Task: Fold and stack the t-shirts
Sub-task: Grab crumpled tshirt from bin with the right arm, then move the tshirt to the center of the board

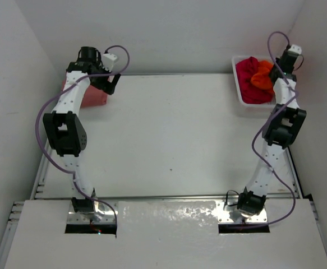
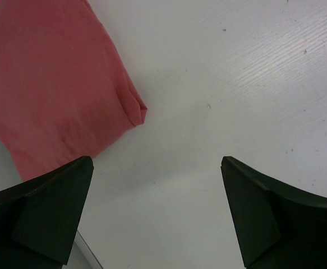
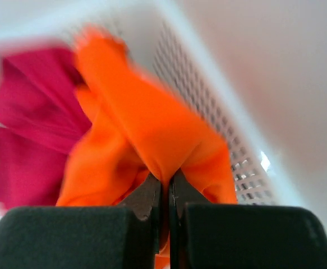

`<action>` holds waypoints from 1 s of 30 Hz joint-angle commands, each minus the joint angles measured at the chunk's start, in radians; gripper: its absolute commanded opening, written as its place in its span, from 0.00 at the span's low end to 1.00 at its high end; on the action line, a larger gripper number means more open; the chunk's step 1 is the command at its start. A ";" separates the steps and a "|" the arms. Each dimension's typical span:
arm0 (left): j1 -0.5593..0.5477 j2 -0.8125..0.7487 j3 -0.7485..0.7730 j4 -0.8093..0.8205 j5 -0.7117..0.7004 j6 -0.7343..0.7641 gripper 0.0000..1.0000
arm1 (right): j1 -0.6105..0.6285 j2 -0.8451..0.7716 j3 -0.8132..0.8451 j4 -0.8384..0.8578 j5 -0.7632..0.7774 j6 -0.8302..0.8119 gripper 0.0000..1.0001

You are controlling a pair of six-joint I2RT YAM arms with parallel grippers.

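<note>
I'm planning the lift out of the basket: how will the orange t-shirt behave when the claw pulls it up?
Likely floppy: the orange t-shirt creases into soft folds where the right claw pinches it. It may drag the crimson t-shirt bunched against it in the basket.

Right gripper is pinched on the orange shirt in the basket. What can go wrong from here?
1. The right gripper holds only a thin fold of the orange shirt at its tips, so the cloth may slip out on the lift.
2. The red shirt lies pressed against the orange one and may get dragged up too, or the basket may shift.
3. The left gripper is open far across the table by the pink shirt, so it gives no help if the bunched shirt snags.
</note>
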 commanded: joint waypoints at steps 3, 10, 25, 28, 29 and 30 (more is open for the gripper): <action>0.003 -0.093 -0.006 0.028 0.032 -0.008 0.95 | 0.029 -0.374 -0.115 0.219 -0.049 0.022 0.00; 0.003 -0.296 -0.230 0.141 0.172 -0.027 0.93 | 0.120 -0.785 -0.301 0.254 -0.104 0.028 0.00; 0.004 -0.468 -0.362 0.267 0.308 -0.205 0.92 | 0.555 -1.106 -0.795 0.253 -0.411 0.514 0.00; 0.006 -0.449 -0.340 0.264 0.272 -0.194 0.92 | 0.559 -0.939 -0.828 0.060 -0.391 0.531 0.33; 0.004 -0.443 -0.336 0.259 0.262 -0.189 0.92 | 0.544 -0.886 -0.808 -0.080 -0.328 0.489 0.51; 0.004 -0.438 -0.328 0.247 0.255 -0.176 0.91 | 0.509 -0.771 -0.794 -0.139 -0.319 0.458 0.70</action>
